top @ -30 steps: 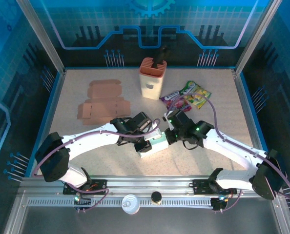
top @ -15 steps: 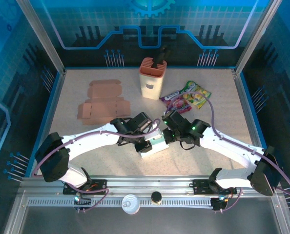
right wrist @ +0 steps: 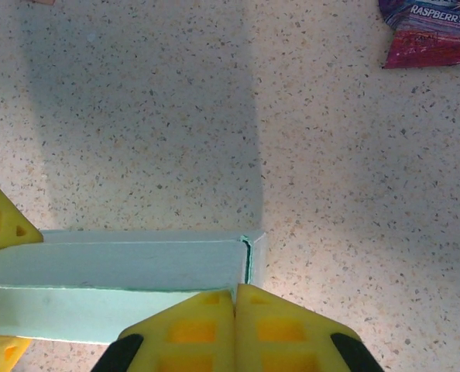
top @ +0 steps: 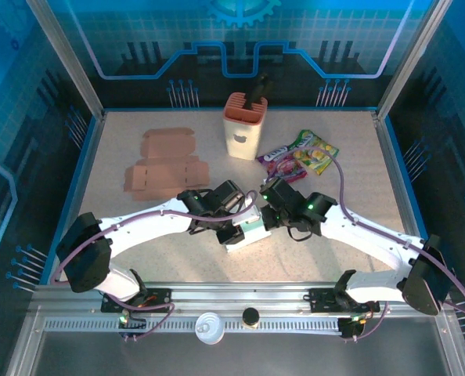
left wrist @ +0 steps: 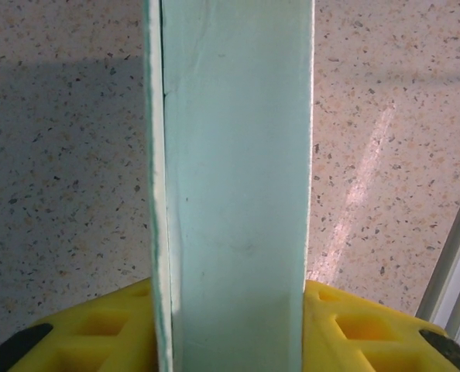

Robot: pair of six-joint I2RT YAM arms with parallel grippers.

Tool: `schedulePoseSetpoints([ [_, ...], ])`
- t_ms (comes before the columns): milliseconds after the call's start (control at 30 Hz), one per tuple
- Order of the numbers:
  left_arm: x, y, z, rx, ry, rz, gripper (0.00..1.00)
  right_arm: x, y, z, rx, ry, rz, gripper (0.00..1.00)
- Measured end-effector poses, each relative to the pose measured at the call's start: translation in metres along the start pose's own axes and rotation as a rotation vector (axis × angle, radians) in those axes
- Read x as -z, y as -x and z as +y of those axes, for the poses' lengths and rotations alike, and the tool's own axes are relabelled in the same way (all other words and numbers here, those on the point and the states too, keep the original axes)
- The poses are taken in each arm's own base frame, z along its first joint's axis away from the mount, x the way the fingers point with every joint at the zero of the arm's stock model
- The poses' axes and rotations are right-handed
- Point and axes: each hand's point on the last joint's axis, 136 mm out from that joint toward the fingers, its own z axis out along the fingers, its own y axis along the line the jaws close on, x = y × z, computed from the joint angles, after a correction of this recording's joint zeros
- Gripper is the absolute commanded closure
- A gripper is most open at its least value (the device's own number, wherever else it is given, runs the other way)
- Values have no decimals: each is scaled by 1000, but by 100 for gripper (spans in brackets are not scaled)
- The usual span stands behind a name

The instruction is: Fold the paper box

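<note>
The pale green paper box (top: 246,233) is held above the table between both arms. My left gripper (top: 231,233) holds the paper box across its width. In the left wrist view the box (left wrist: 234,186) runs upright between the yellow fingers (left wrist: 98,333), which touch both its sides, with the left gripper (left wrist: 230,310) round it. My right gripper (top: 265,221) is shut, nothing between its fingers. In the right wrist view its joined tips, the right gripper (right wrist: 235,298), rest against the box (right wrist: 114,267) near the end corner, where a side flap seam shows.
Flat brown cardboard blanks (top: 166,168) lie at the back left. An orange holder (top: 244,125) stands at the back centre, with candy packets (top: 299,153) to its right. One candy packet (right wrist: 431,31) shows at the top right of the right wrist view.
My right gripper has turned slightly at the box's right end. The left gripper keeps its hold in place.
</note>
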Motion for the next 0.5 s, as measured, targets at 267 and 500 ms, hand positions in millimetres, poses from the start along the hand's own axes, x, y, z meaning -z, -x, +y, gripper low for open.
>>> schedulePoseSetpoints([
  [267, 8, 5, 5, 37, 38, -50, 48, 2, -7, -6, 8, 0, -59, 100],
  [500, 36, 20, 8, 81, 76, -180, 45, 3, -9, 2, 30, 8, -71, 100],
])
